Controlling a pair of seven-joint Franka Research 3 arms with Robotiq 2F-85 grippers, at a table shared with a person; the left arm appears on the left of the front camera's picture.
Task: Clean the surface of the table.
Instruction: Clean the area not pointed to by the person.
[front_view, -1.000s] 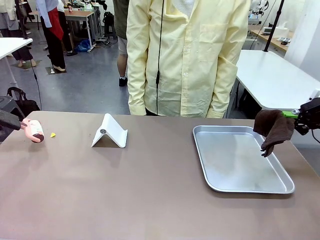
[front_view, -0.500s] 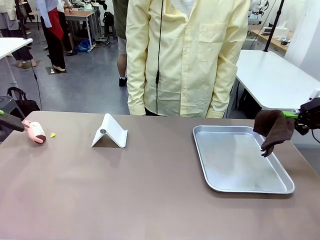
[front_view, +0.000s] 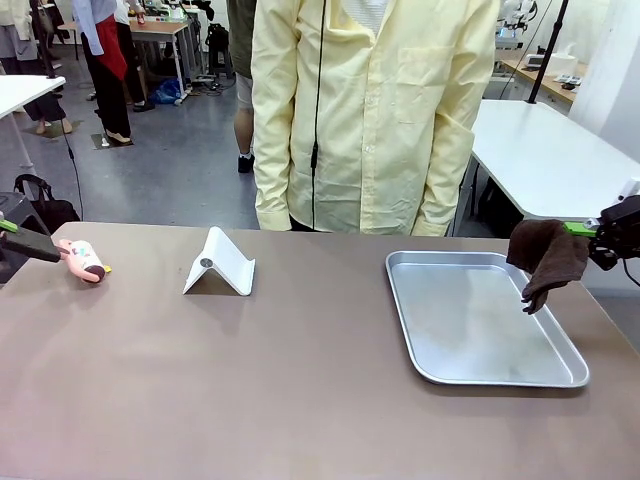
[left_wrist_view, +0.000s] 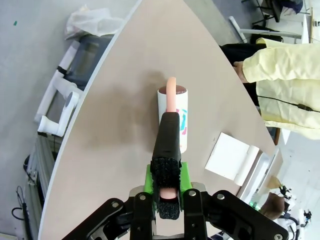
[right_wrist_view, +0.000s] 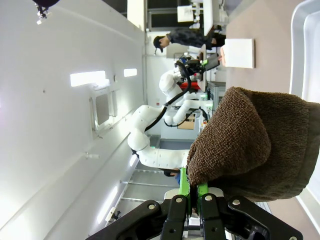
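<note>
Nearest you, the broad front stretch of the worktop (front_view: 300, 420) lies bare, taupe and matte, with no crumbs or marks that can be made out at this size, though nothing tells whether it has been gone over. Further in, the silver tray (front_view: 500, 383) sits on the right half and the white folded stand (front_view: 220, 265) stands left of the middle, so the surface under both has yet to be reached. At the far left edge the left jaws are clamped on the handle of the lint roller (left_wrist_view: 175, 117), whose roll rests on the worktop; in the front view a tiny yellow scrap (front_view: 105, 268) lies right against the roll, and it looks like the one piece of litter in sight. At the far right the right jaws are shut tight on a brown cloth (front_view: 548, 258), which hangs in the air over the tray's far right rim and does not appear to touch anything. Beyond the far edge a person (front_view: 370, 120) in a pale yellow shirt stands close to the table, one hand in sight by its edge. Judge the job as barely begun: picking up the scrap is in hand, and wiping the open surface with the cloth is still ahead of you.
</note>
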